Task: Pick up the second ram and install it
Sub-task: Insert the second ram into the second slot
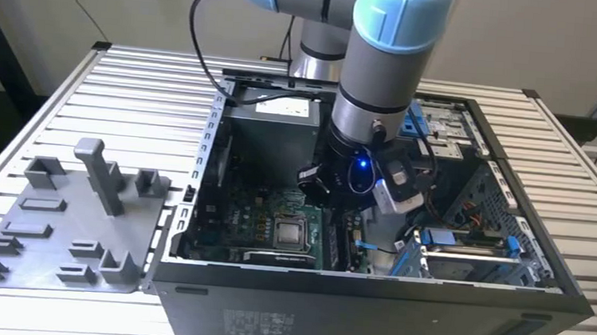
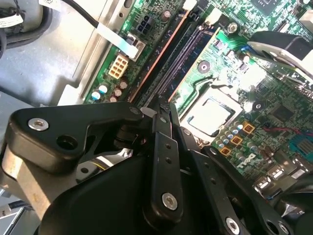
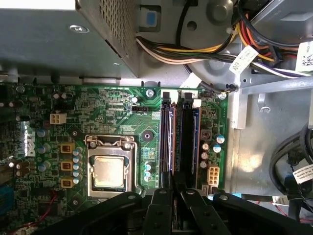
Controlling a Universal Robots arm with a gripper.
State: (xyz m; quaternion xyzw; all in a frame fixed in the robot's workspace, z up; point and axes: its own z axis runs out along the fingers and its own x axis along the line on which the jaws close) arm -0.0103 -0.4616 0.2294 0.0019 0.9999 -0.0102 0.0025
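My gripper (image 1: 345, 209) is down inside the open computer case (image 1: 373, 309), over the memory slots beside the processor socket (image 1: 291, 232). In both wrist views its fingers (image 3: 161, 200) are drawn close together on a thin dark strip, the second ram (image 3: 177, 142), which stands edge-on along the slots (image 2: 171, 63). The ram runs straight out from the gripper (image 2: 159, 110) between the two neighbouring slot rails (image 3: 167, 142). How deep it sits in its slot I cannot tell. The gripper (image 3: 174, 188) covers the ram's near end.
A grey plastic tray (image 1: 70, 229) with upright blocks lies on the slatted table at the exterior view's left. Bundled power cables (image 3: 195, 49), a metal power supply box (image 3: 49, 39) and a drive cage (image 1: 473, 253) crowd the case around the slots.
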